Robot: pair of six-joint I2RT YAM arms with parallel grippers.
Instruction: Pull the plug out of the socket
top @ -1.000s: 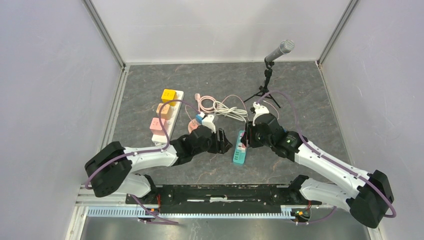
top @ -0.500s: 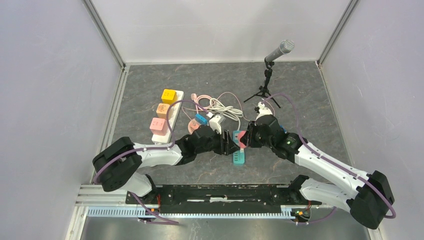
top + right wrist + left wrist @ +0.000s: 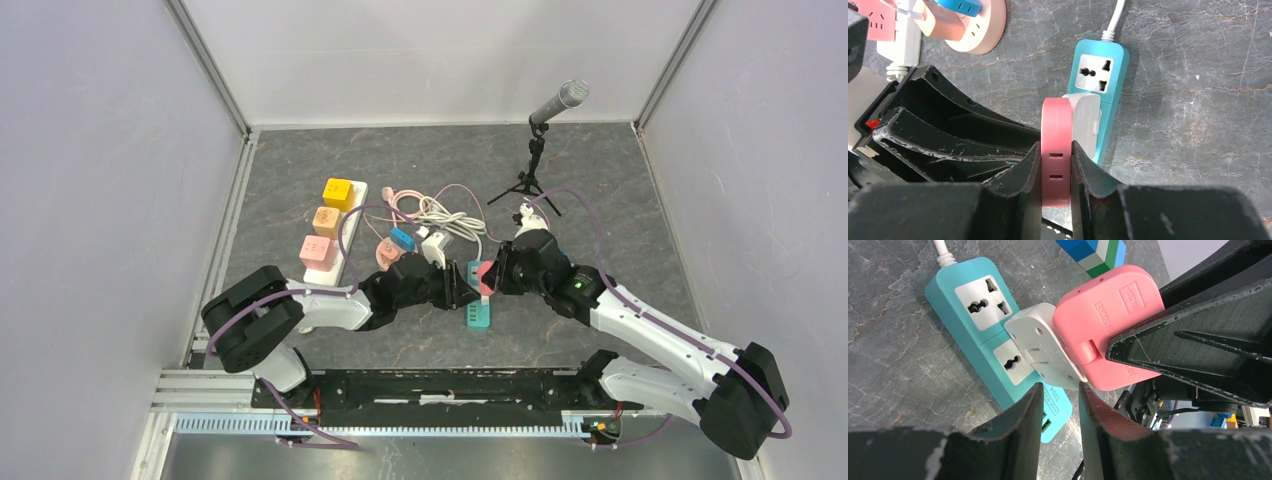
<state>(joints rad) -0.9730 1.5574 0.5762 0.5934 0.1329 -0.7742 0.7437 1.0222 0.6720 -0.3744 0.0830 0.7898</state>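
Note:
A teal power strip lies on the grey floor, also in the left wrist view and the right wrist view. A pink plug adapter with a white part sits over the strip's second socket. Whether its pins are still in I cannot tell. My right gripper is shut on the pink adapter and clamps its two flat sides. My left gripper faces it from the left. Its jaws are slightly apart and empty, with the tips just below the white part.
A white power strip with yellow, orange and pink cube plugs lies at the left. A round pink socket with a blue plug and coiled cables lie behind the grippers. A microphone on a tripod stands at the back right.
My left gripper moved right until it met the plug on the teal strip. The pink adapter now stands between the two grippers, held by the right one.

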